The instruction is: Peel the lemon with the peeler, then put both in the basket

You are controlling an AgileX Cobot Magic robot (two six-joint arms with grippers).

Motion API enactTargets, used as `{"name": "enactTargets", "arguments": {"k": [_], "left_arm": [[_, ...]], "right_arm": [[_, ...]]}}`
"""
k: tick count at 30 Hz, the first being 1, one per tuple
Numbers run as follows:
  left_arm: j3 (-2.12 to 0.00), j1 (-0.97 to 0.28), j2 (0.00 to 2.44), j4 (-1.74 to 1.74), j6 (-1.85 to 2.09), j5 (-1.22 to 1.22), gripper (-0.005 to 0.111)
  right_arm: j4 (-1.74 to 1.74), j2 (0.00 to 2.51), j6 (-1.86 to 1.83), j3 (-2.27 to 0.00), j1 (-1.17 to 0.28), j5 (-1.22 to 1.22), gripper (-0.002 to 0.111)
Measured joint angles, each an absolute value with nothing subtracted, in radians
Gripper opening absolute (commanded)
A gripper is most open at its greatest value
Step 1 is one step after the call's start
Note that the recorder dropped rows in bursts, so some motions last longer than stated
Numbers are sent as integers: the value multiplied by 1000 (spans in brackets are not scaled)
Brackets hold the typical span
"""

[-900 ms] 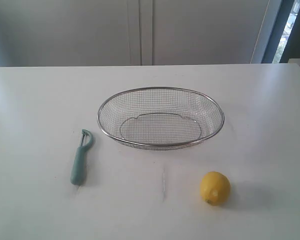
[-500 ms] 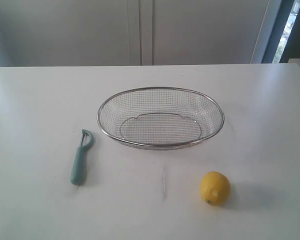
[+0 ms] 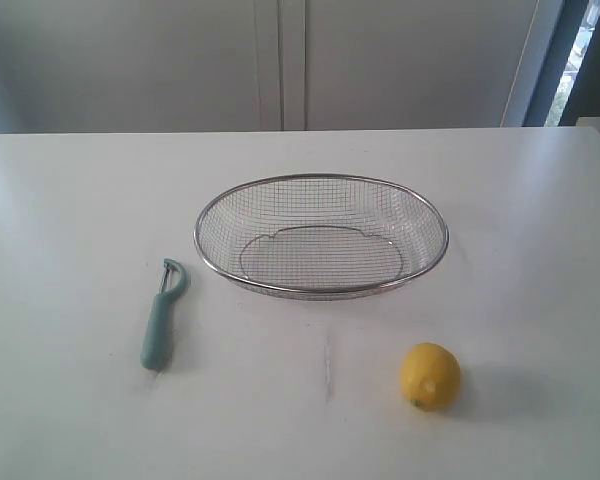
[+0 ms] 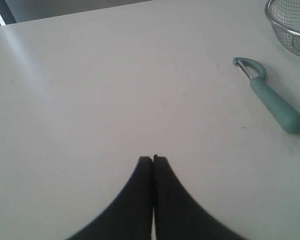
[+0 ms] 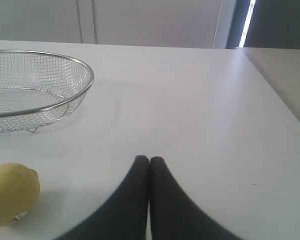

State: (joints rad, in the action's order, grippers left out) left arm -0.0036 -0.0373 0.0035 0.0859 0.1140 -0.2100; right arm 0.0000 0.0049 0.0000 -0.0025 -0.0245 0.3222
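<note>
White worktop (image 3: 70,200): lemon (image 3: 430,376) looks firm, slick, apt to roll, so grip across its middle; peeler (image 3: 161,322) probably light, stiff, so take the handle; left tool (image 4: 153,158) and right tool (image 5: 149,159) pinched together, empty.

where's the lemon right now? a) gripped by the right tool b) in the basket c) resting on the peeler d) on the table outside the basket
d: the lemon rests on the table, apart from the basket.

white table (image 3: 70,200) carries: wire basket (image 3: 321,181) centre, teal peeler (image 3: 161,322) left of it, lemon (image 3: 430,376) front-right; all apart.
</note>
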Motion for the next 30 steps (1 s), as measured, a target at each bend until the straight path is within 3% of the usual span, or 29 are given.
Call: {"name": "enactTargets", "arguments": {"k": [10,26,30], "left_arm": [[-4,-37,4,86,114,-210,0],[-4,-37,4,86,114,-210,0],[-4,-37,4,86,114,-210,0]], "right_arm": [[0,5,0,-2,-25,-8,0],[13,5,52,-2,-25,-331,0],[393,5,157,-2,-25,-547,0]]}}
